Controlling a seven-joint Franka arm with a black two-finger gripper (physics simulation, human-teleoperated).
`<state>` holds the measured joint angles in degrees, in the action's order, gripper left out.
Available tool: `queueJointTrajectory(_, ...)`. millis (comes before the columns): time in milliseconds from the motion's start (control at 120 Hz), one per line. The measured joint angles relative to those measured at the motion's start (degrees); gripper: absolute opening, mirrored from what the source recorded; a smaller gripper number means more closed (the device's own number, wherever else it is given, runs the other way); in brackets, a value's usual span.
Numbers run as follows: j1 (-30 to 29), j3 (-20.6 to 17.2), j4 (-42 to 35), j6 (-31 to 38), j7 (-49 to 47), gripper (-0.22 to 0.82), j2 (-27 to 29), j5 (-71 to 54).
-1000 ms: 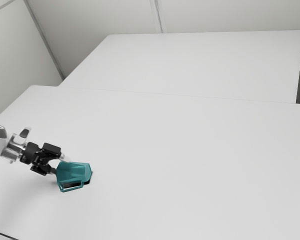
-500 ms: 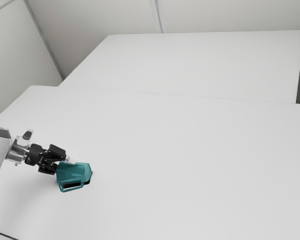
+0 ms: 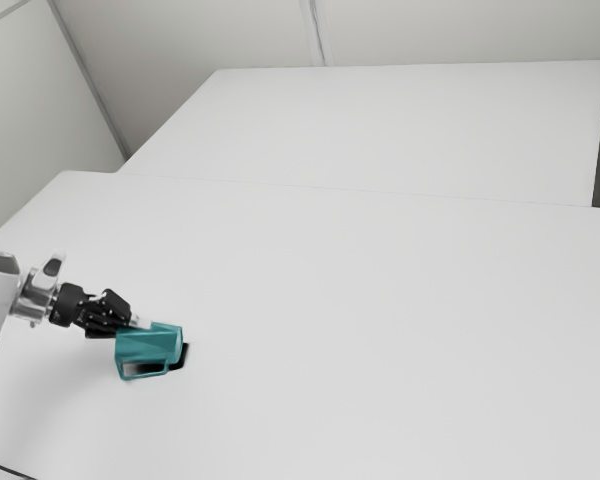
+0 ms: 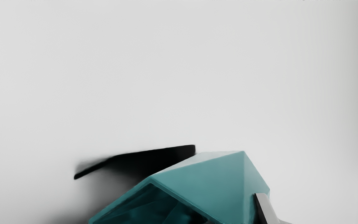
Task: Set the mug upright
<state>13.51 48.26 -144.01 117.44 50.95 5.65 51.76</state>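
Note:
The teal mug (image 3: 148, 346) lies on its side near the exterior view's left, its handle toward that view's bottom edge. Around its upper side, my gripper (image 3: 138, 323) is closed on the mug's wall. In the wrist view the faceted mug (image 4: 204, 189) has its dark opening facing my hand. My gripper (image 4: 233, 217) has one finger (image 4: 266, 208) against the outside of the wall; a dark bit of the other shows at the bottom edge, inside the opening. A dark shadow lies beside the mug.
The white table (image 3: 360, 330) spreads around the mug, with a second white surface (image 3: 400, 130) behind it. Pale walls stand beyond. A dark cable (image 3: 8, 469) crosses the exterior view's lower left corner.
My hand has moved slightly toward the exterior view's right, and its fingers have come together on the mug's wall. The mug has turned a little, with more shadow showing beside it.

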Motion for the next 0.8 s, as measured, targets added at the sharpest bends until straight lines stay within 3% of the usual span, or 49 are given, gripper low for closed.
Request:
queueJointTrajectory(550,0.41,-3.15,2.37,0.43,-0.19,-0.18,4.34,0.36)
queueJointTrajectory(800,0.35,-8.61,7.2,1.25,-3.48,-0.18,4.87,-3.34)
